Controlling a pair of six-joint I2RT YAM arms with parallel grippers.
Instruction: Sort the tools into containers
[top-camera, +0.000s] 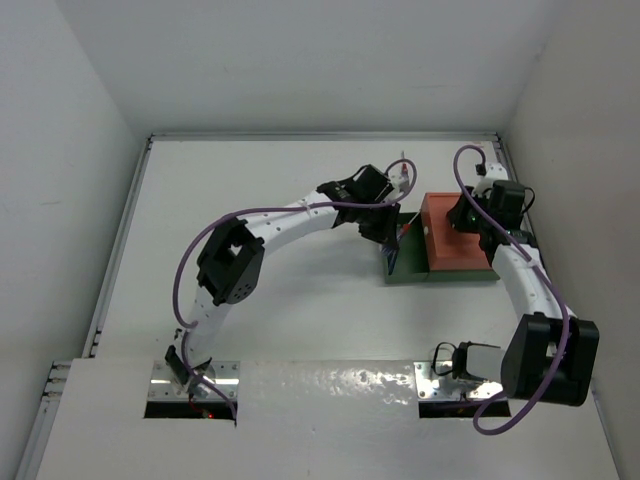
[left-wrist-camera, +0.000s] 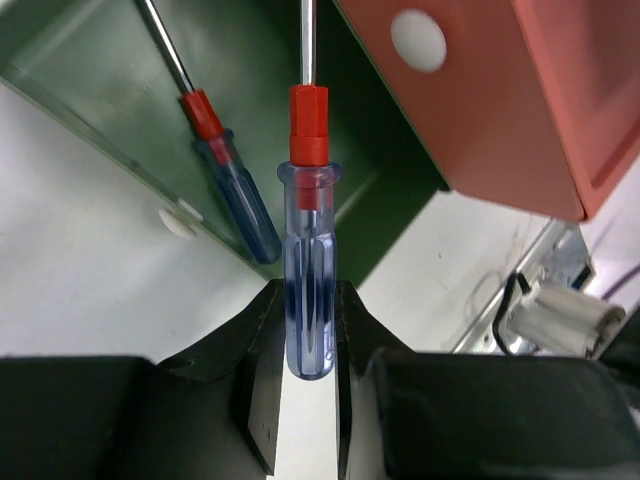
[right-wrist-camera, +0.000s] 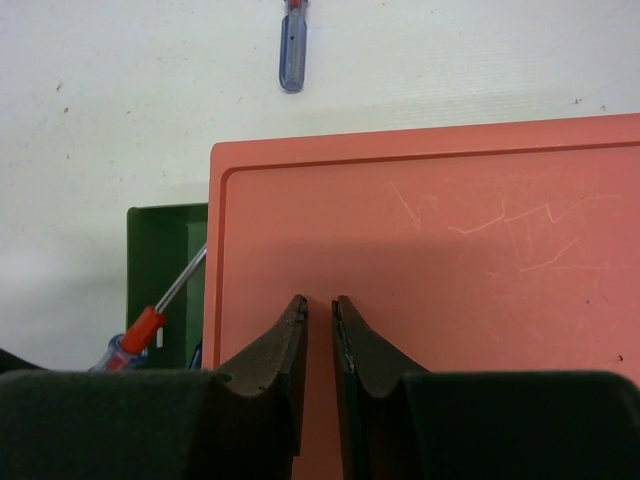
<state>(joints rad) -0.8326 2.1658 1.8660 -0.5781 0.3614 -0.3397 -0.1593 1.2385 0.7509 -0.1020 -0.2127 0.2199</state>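
My left gripper (left-wrist-camera: 308, 295) is shut on the blue handle of a screwdriver (left-wrist-camera: 308, 250), whose shaft points into the dark green tray (left-wrist-camera: 90, 60). A second screwdriver (left-wrist-camera: 235, 190) lies inside that tray. The orange-red tray (left-wrist-camera: 500, 90) rests over the green tray's right part, its flat scratched face (right-wrist-camera: 450, 230) up. My right gripper (right-wrist-camera: 320, 305) hovers just above that face, jaws nearly together and empty. A third screwdriver (right-wrist-camera: 292, 45) lies on the table beyond the trays (top-camera: 403, 175). No pliers are in view.
The trays sit at the right middle of the white table (top-camera: 280, 180), the green one (top-camera: 405, 275) showing at the front and left of the orange one (top-camera: 455, 250). White walls enclose the table. A white fitting with a black cable sits at the table's front edge.
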